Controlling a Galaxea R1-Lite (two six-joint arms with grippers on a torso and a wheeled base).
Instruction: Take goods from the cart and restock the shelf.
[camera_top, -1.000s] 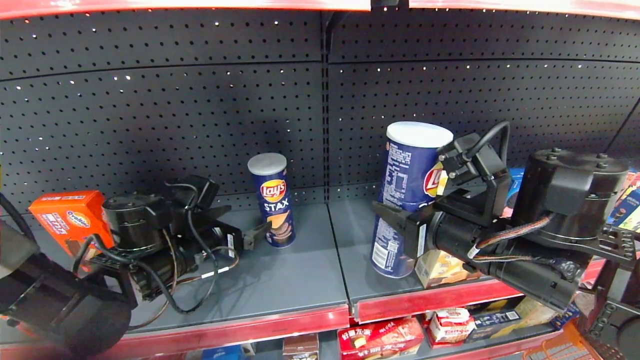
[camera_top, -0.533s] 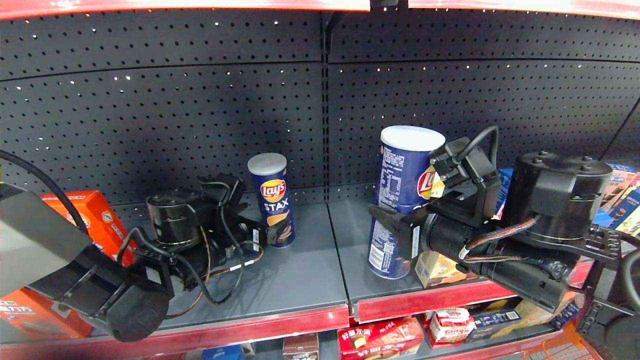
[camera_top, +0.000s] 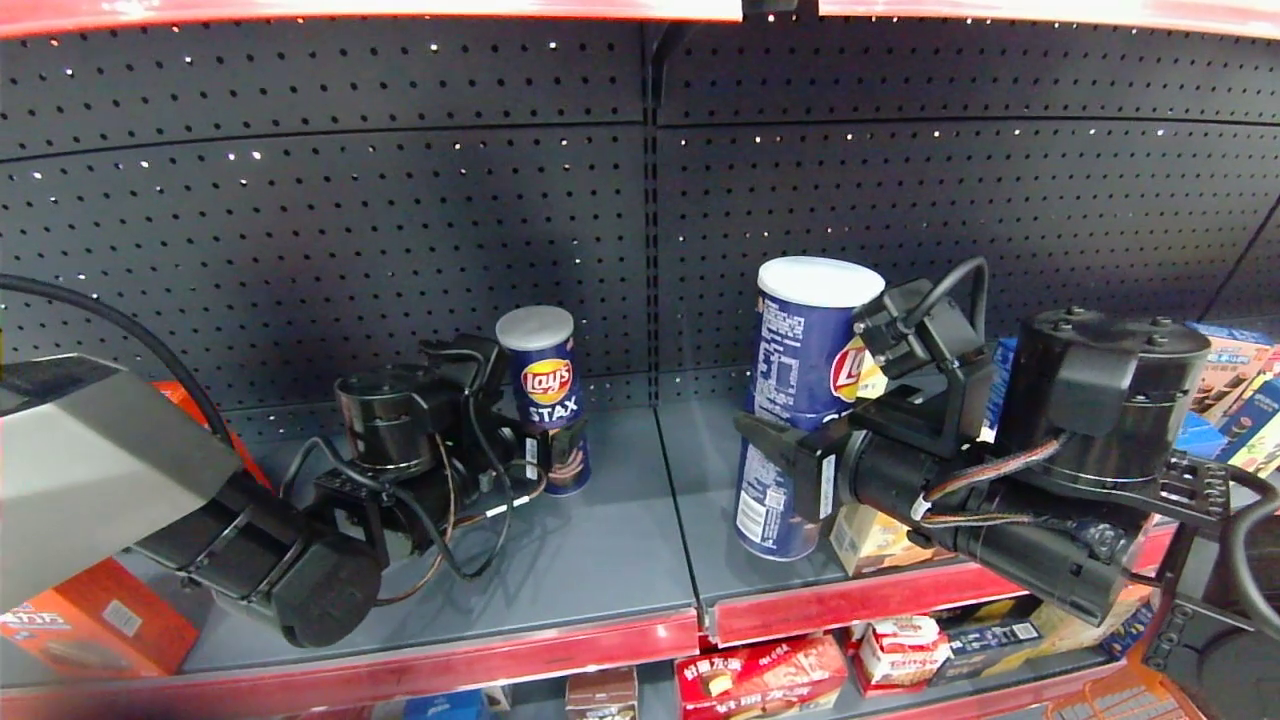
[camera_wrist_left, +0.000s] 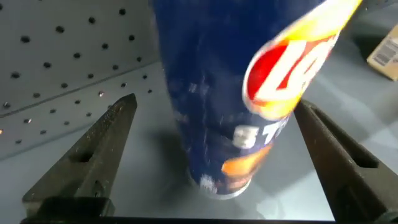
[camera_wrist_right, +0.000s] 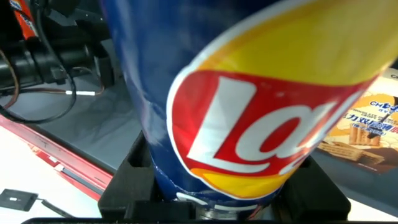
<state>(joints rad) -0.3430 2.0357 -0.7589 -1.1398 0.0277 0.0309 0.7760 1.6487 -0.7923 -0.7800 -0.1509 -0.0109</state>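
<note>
I see left gripper (camera_wrist_left: 216, 107) wide open, straddling small can (camera_top: 545, 385) upright on shelf (camera_top: 600, 560) | right gripper (camera_top: 790, 455) clamped on big can (camera_top: 805, 345) at its 3 o'clock

Light falls from above in the head view, glaring pale along the red strip (camera_top: 400, 10) overhead and glinting as pinpoints through the dark pegboard (camera_top: 300, 200). Soft shadows lie on the grey shelf (camera_top: 600, 560). Straight edges bow toward the corners. In the left wrist view the small can (camera_wrist_left: 211, 93) is smeared with blur. In the right wrist view the large can (camera_wrist_right: 249, 112) is too close for focus, and a patch beyond the shelf's red edge is blown out white.
</note>
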